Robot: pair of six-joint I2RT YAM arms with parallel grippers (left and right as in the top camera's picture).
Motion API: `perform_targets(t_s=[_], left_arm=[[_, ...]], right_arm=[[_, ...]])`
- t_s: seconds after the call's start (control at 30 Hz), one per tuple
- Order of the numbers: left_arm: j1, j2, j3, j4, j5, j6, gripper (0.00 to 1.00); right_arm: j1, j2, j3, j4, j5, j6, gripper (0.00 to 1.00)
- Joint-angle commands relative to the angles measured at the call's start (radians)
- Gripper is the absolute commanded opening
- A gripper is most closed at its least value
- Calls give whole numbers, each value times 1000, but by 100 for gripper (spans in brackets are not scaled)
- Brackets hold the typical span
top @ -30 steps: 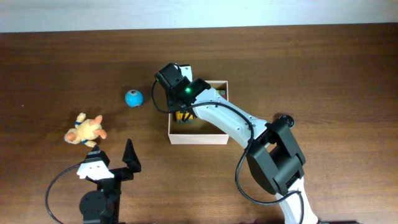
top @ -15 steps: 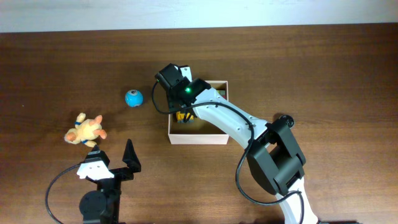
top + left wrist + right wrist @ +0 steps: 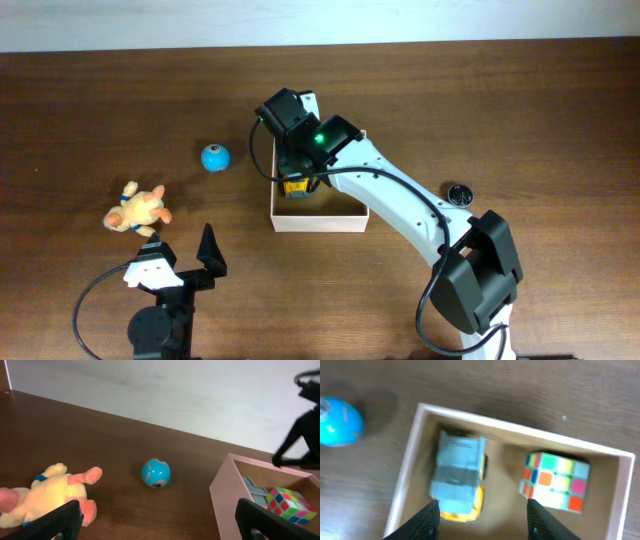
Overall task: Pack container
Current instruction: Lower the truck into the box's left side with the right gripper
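The container [image 3: 320, 222], a shallow white-walled box with a tan inside, sits mid-table. In the right wrist view a grey and yellow toy truck [image 3: 458, 477] lies in its left half [image 3: 520, 430] and a colour cube [image 3: 553, 481] in its right half. My right gripper [image 3: 485, 522] hovers open over the box floor, with nothing between its fingers; the truck lies just by the left finger. In the overhead view this gripper [image 3: 300, 160] is above the box's far-left part. My left gripper [image 3: 160, 530] stands open and empty near the table's front, between a plush toy [image 3: 45, 495] and the container's wall [image 3: 225, 500].
A blue ball [image 3: 215, 157] rests on the table left of the box, also seen beyond my left gripper as the ball [image 3: 155, 472]. The yellow plush toy [image 3: 138, 209] lies further left. A small dark round object [image 3: 459, 193] sits right of the box.
My right arm has swung and drawn up and back from the box floor, uncovering more of the yellow truck. The left arm, ball and plush have not moved.
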Motion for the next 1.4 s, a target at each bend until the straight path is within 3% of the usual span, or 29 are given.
perform_targets(t_s=[0.0,0.3,0.8,1.37], left_arm=[[3,-9,-6,2,10,16,99],[3,-9,-6,2,10,16,99],[3,-9,-6,2,10,16,99],[3,-9,-6,2,11,16,99]], right_arm=[[3,3,14,-43,47,13,45],[-24,35,-30,-50,60,43,46],[-61,35,-216,111,37,33,47],[-60,35,-229,166,-38,31,47]])
